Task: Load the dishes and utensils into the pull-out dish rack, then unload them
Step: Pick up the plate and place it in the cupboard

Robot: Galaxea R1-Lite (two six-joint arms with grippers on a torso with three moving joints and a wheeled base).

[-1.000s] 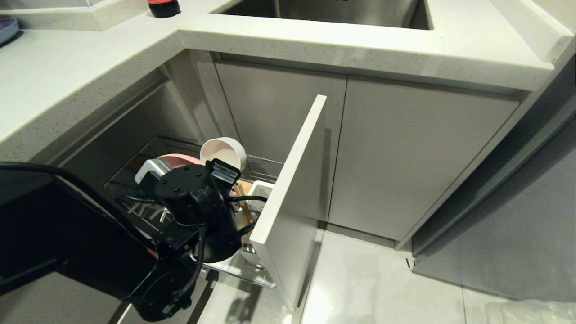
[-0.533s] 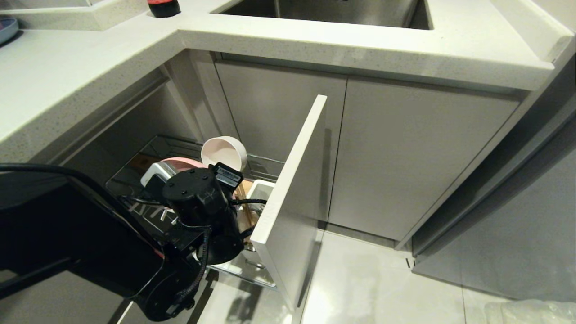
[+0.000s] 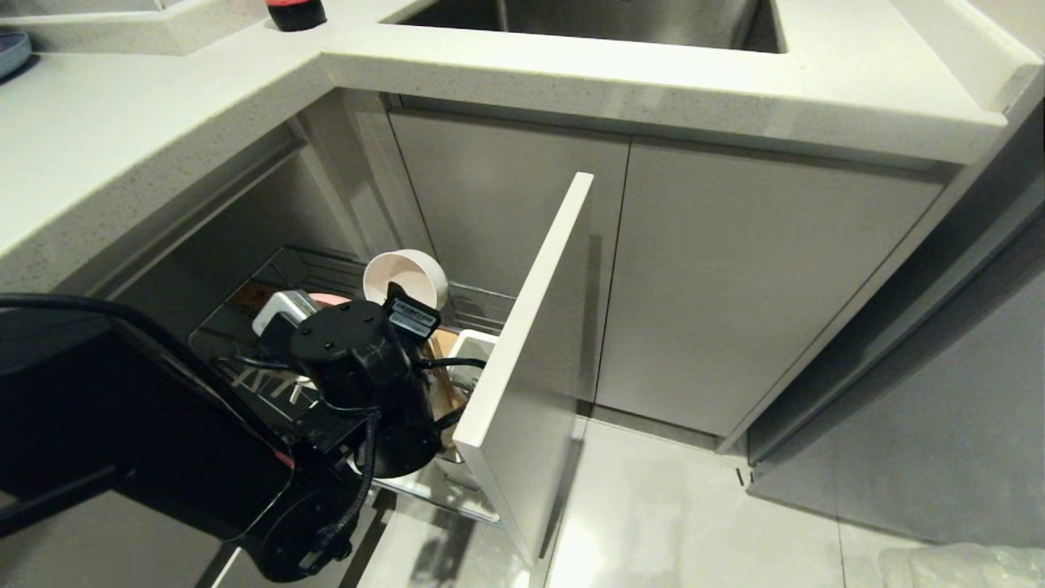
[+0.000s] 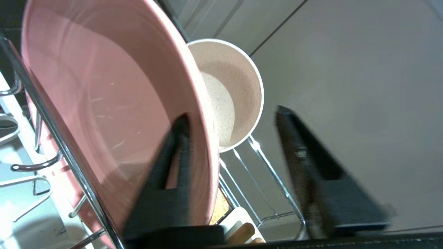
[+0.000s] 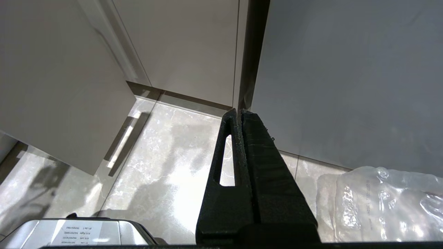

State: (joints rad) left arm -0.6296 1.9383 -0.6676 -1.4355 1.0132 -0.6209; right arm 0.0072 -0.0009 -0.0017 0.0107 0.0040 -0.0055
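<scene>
We find the rack pulled out at lower centre-left of the head view, its front panel standing edge-on toward us. The plate stands on edge among the prongs, filling the left half of the left wrist view; the bowl stands on edge just behind it, toward the cabinet. In the head view the bowl shows above the left arm, the plate mostly hidden behind the wrist. Chopsticks lean by the utensil cup, just inside the panel. We cannot find the spoon.

The left gripper sits at the plate's rim with its jaws parted about halfway. One finger lies across the plate's inner face; the other stands well clear on the far side. They hold nothing. The right gripper hangs over the floor, jaws pressed together and empty.

Our judgement: plate, bowl and chopsticks appear loaded, the plate just set in its slot. The spoon's status is unconfirmed. The bench at upper frame carries none of the task's dishes, so unloading appears not yet begun. Left to do: clear the left arm, confirm the spoon, then unload.
</scene>
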